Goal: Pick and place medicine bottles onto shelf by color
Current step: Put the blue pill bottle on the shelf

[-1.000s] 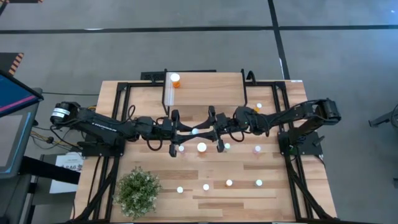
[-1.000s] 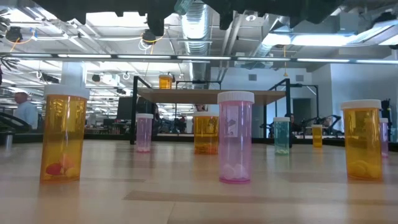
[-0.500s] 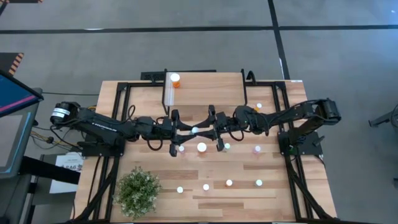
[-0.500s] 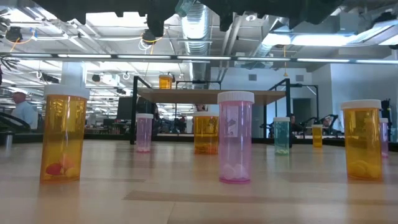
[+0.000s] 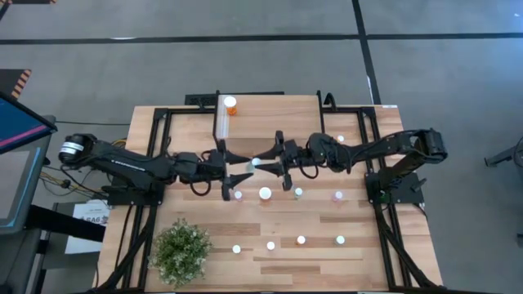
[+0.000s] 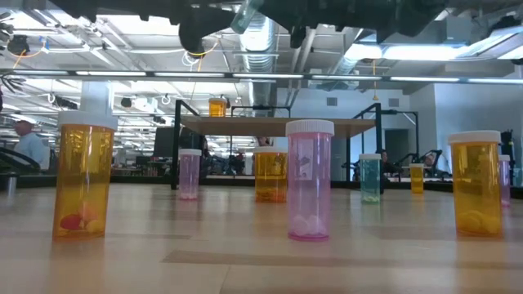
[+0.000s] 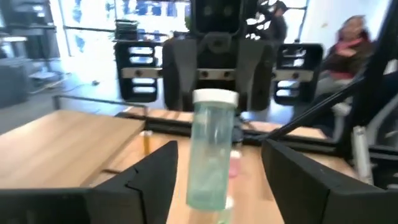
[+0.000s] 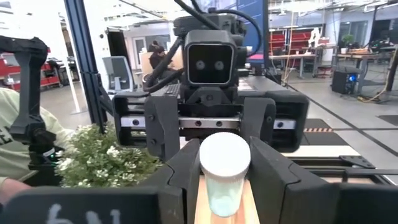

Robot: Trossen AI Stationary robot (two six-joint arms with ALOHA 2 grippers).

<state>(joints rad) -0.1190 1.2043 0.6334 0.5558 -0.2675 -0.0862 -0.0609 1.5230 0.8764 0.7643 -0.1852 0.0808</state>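
A teal bottle [image 5: 257,162] with a white cap hangs above the table's middle, between my two grippers. My right gripper [image 8: 225,163] is shut on it. My left gripper [image 7: 219,155] is open, one finger on either side of the bottle [image 7: 210,155] with a gap at each. The shelf [image 5: 270,118] stands at the far edge. One orange bottle [image 5: 230,104] stands upright on its plank, by the white end panel. Several orange, pink and teal bottles stand upright on the table, among them a pink one [image 6: 309,181] and an orange one [image 6: 82,175]. My right gripper pinches the teal bottle between its two fingers, on the sides of the body just under the cap [image 8: 214,190]. The fingers come level from the table's right. The bottle stands upright in the hold, cap up, lifted clear of the table.
A green potted plant [image 5: 181,251] stands at the near left. Bottle caps dot the table below the grippers [image 5: 265,193] and in a near row [image 5: 301,240]. Black frame rails [image 5: 155,147] run along both sides. People show in the room beyond.
My left gripper has opened and let go of the teal bottle. Its fingers now stand apart on either side. The bottle stays upright in my right gripper's hold, clear of the table.
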